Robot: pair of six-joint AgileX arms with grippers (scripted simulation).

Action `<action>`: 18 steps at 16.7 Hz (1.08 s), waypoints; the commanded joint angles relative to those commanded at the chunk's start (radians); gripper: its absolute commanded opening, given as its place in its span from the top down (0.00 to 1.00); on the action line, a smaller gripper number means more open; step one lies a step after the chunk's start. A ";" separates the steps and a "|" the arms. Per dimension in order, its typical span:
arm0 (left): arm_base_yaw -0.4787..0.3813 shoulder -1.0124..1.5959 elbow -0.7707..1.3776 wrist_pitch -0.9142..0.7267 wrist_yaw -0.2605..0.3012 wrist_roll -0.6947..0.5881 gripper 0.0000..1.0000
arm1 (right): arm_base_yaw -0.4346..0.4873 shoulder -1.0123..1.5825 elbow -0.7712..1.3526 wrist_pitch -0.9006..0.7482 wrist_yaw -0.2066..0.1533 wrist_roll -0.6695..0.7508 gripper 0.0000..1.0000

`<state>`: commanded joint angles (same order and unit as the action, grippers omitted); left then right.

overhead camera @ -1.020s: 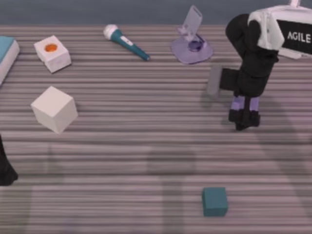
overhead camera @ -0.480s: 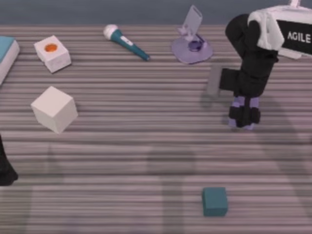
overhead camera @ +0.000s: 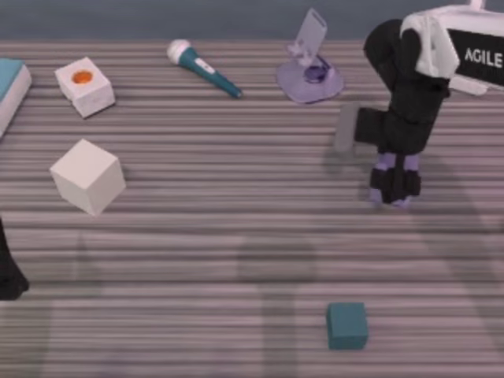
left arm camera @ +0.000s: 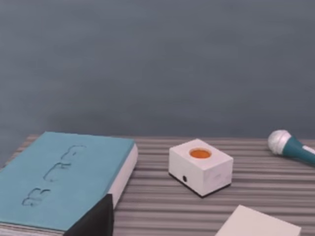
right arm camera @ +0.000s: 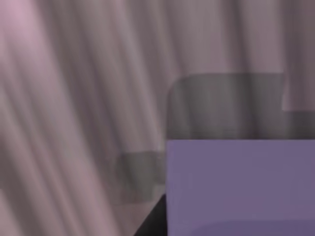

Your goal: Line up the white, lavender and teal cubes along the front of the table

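Note:
My right gripper (overhead camera: 394, 189) is shut on the lavender cube (overhead camera: 384, 164) at the table's right, mid-depth; pale purple shows between and below the black fingers. In the right wrist view the lavender cube (right arm camera: 236, 187) fills the lower part, above its shadow on the striped table (right arm camera: 74, 98). The large white cube (overhead camera: 87, 175) sits at the left, and its corner shows in the left wrist view (left arm camera: 258, 223). The small teal cube (overhead camera: 347, 325) rests near the front edge, right of centre. My left gripper (overhead camera: 9, 279) is parked at the left edge.
A small white block with an orange dot (overhead camera: 84, 85) (left arm camera: 200, 165) and a teal book (overhead camera: 9, 87) (left arm camera: 59, 177) lie at the back left. A teal microphone (overhead camera: 201, 68) and a purple phone stand (overhead camera: 309, 67) stand along the back.
My right gripper has shifted slightly toward the back with the lavender cube in it. The other cubes and my left arm have not moved.

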<state>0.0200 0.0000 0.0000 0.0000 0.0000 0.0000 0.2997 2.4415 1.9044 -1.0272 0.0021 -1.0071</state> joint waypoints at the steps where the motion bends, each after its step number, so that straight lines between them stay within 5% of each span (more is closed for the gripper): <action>1: 0.000 0.000 0.000 0.000 0.000 0.000 0.00 | 0.000 -0.007 0.020 -0.024 0.000 0.000 1.00; 6: 0.000 0.000 0.000 0.000 0.000 0.000 0.00 | 0.006 -0.055 0.135 -0.198 -0.001 0.000 1.00; 12: 0.000 0.000 0.000 0.000 0.000 0.000 0.00 | 0.004 -0.061 0.142 -0.209 -0.001 0.004 1.00; 18: 0.000 0.000 0.000 0.000 0.000 0.000 0.00 | 0.207 -0.202 -0.048 -0.153 -0.003 0.123 1.00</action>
<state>0.0200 0.0000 0.0000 0.0000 0.0000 0.0000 0.5065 2.2391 1.8559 -1.1797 -0.0012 -0.8840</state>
